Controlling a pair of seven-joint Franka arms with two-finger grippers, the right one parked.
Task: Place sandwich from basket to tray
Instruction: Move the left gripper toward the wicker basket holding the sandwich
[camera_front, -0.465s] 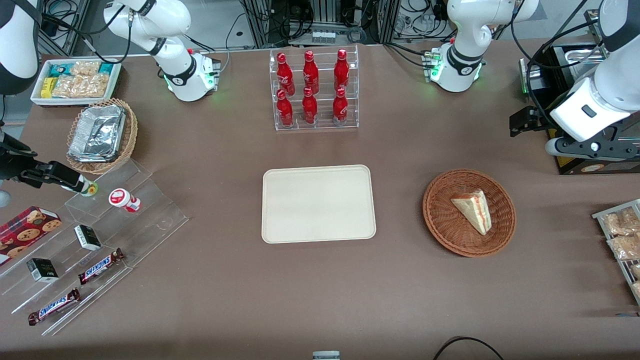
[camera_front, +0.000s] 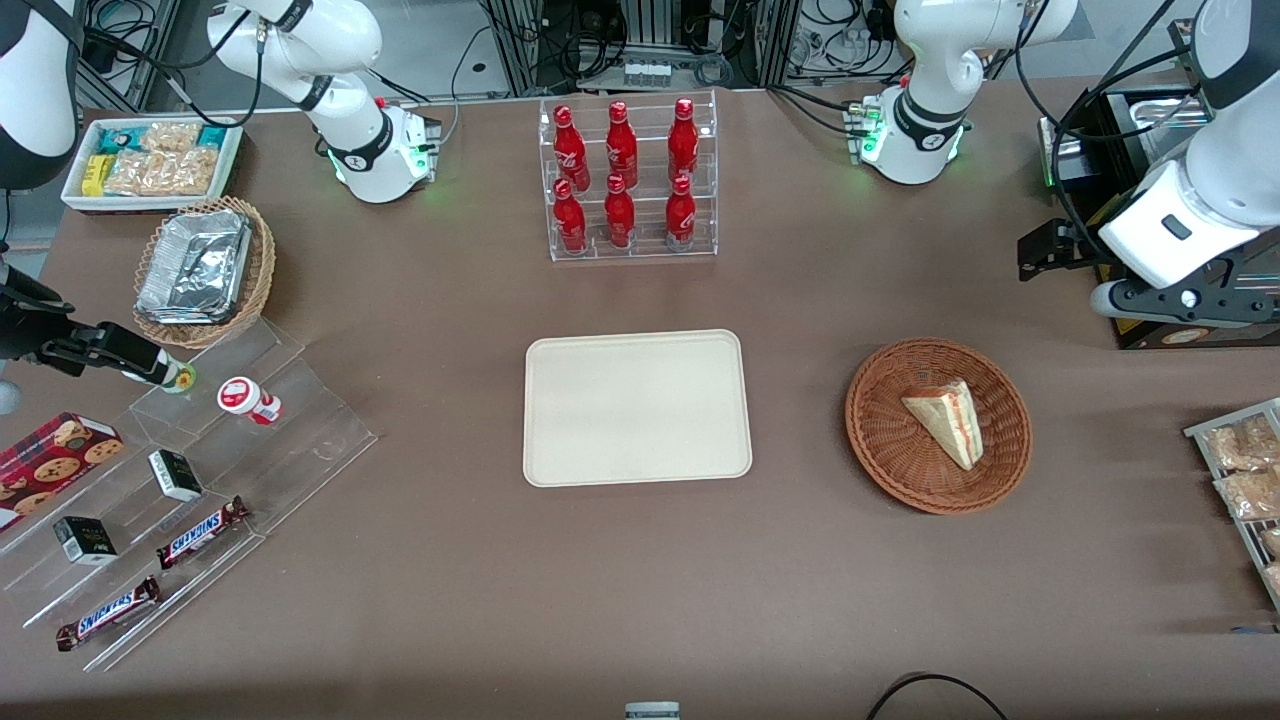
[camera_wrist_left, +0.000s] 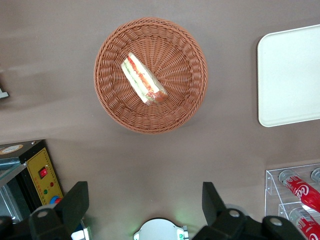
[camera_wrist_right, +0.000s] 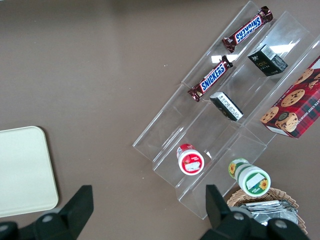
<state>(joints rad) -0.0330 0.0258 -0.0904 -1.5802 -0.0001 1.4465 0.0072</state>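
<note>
The sandwich (camera_front: 946, 420), a pale triangular wedge with red and green filling, lies in the round reddish-brown wicker basket (camera_front: 880, 440). Both also show in the left wrist view: the sandwich (camera_wrist_left: 144, 79) in the basket (camera_wrist_left: 185, 100). The cream-beige tray (camera_front: 636, 408) lies flat at the table's middle, beside the basket, with nothing on it; its corner shows in the left wrist view (camera_wrist_left: 290, 75). My left gripper (camera_front: 1185, 297) hangs high over the working arm's end of the table, farther from the front camera than the basket. Its jaws (camera_wrist_left: 145, 200) are wide open and hold nothing.
A clear rack of red bottles (camera_front: 625, 180) stands farther from the front camera than the tray. A black box (camera_front: 1150, 330) and a rack of snack bags (camera_front: 1240, 470) sit at the working arm's end. Clear steps with candy bars (camera_front: 200, 530) lie toward the parked arm's end.
My left gripper has stayed almost in place. The sandwich, basket and tray have not moved.
</note>
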